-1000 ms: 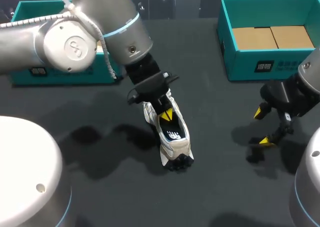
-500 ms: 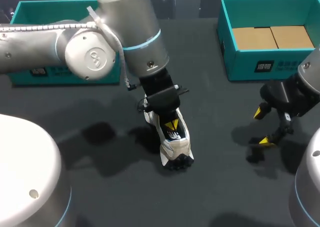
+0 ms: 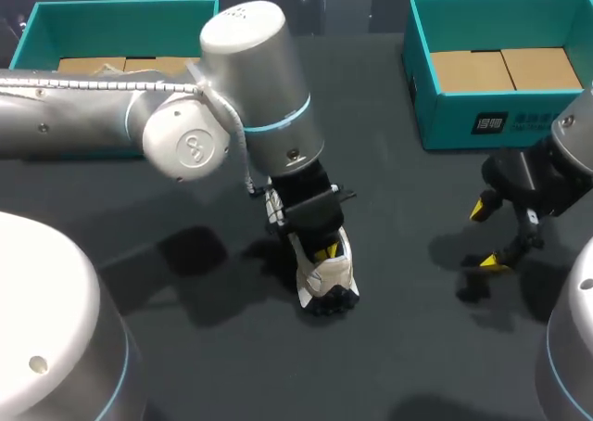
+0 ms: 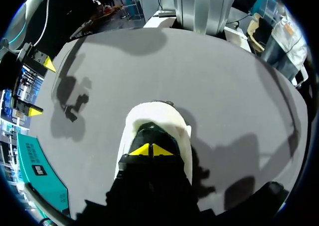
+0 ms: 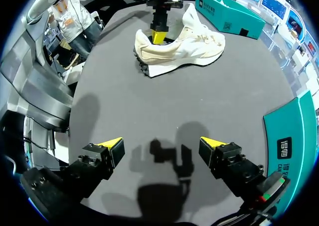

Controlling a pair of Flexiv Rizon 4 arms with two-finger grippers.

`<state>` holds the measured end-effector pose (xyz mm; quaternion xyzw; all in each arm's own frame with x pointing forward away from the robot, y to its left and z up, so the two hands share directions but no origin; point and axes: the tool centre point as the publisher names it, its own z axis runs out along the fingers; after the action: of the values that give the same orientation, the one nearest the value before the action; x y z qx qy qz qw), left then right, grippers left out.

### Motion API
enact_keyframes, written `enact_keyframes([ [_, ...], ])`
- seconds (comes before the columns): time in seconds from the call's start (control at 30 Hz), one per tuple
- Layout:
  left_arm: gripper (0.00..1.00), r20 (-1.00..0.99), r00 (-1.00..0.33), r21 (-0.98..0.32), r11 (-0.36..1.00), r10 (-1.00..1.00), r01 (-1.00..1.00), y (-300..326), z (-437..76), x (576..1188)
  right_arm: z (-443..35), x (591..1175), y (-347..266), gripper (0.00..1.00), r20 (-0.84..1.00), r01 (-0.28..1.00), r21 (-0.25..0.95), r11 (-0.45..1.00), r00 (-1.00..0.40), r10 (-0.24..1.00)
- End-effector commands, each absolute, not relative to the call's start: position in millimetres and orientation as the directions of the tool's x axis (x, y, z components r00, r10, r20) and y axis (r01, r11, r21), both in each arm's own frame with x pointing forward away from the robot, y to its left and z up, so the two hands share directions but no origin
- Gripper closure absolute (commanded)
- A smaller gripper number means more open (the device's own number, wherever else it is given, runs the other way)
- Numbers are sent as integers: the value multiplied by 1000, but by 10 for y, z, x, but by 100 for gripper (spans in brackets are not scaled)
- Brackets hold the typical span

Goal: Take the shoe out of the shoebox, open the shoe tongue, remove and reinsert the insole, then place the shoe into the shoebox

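Here, the white shoe (image 3: 326,274) is standing upright on its sole near the middle of the dark table (image 3: 398,356), outside both teal boxes. The end showing black sole lugs is facing the table's near edge in the head view. The left arm (image 3: 250,78) is coming in from the left and is bending down over the shoe, hiding its far half. The left gripper (image 3: 321,252) is sitting inside the shoe's opening. In the left wrist view its two yellow tips are lying pressed together within the dark hollow, and the shoe's white upper is wrapping around them on both sides. Whether anything thin is caught between the tips cannot be told.

The right gripper (image 3: 488,235) is hanging just above the table at the right, well apart from the shoe. Its fingers are standing spread wide with nothing between them. In the right wrist view the shoe is lying side-on, well ahead of these open fingers, and the left gripper is entering it from above near the lugged end.

The right shoebox (image 3: 500,120) is resting at the table's far right, beyond the right gripper. The left shoebox (image 3: 46,18) is resting at the far left, partly hidden behind the left arm. Brown cardboard (image 3: 505,69) is lying inside each box.
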<state>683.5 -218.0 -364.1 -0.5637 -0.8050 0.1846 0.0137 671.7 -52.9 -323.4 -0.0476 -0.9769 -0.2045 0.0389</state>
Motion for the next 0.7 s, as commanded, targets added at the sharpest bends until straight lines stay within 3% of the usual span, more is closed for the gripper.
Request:
enact_keyframes([
  [0.03,100,-186,-366,-324,294,912,899,-2286,-3883,6847,-3232,6703,-535,0,93,108,395,912,-993,78],
  [0.23,100,-159,-368,-306,308,916,901,-2296,-4012,6837,-3232,6703,-535,0,93,108,395,912,-993,78],
  [0.7,100,-173,-310,-240,265,935,934,-2225,-3665,6789,-3232,6703,-535,0,93,108,395,912,-993,78],
])
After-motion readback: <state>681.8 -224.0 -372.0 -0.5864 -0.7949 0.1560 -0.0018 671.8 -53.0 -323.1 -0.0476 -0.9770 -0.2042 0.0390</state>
